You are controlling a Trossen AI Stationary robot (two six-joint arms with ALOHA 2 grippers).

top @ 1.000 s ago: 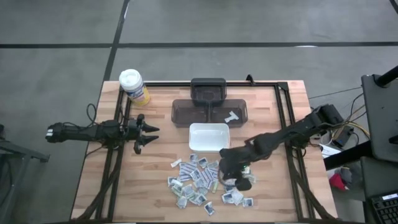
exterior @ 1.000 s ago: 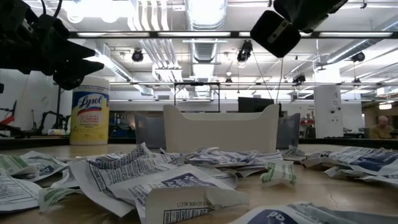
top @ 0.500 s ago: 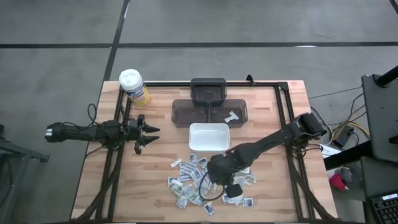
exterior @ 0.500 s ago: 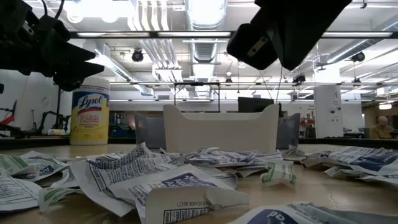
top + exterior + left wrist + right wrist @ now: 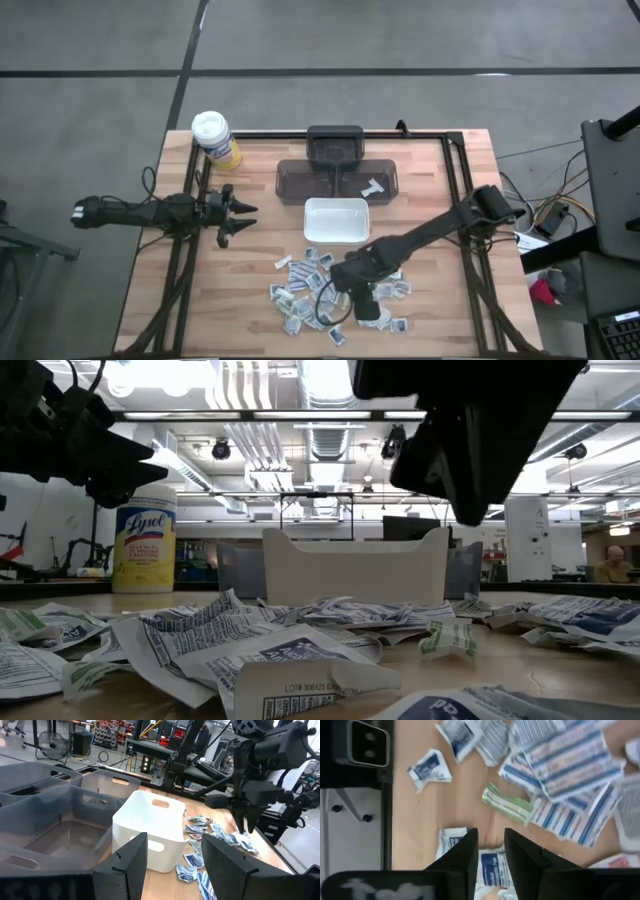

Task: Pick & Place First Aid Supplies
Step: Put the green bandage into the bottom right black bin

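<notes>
Wood-top table [image 5: 250, 290] with black rails along its sides; yellow wipes canister with white lid [image 5: 214, 138] upright at the far-left corner, label readable in the low view [image 5: 145, 547]. White rectangular tray [image 5: 335, 221] mid-table, just in front of a dark translucent grey bin [image 5: 338, 181] that has one small white piece lying in its right part; a smaller black container [image 5: 334, 143] sits touching the bin's far edge. Grey floor around the table, black equipment stand [image 5: 612, 230] off to the right.
</notes>
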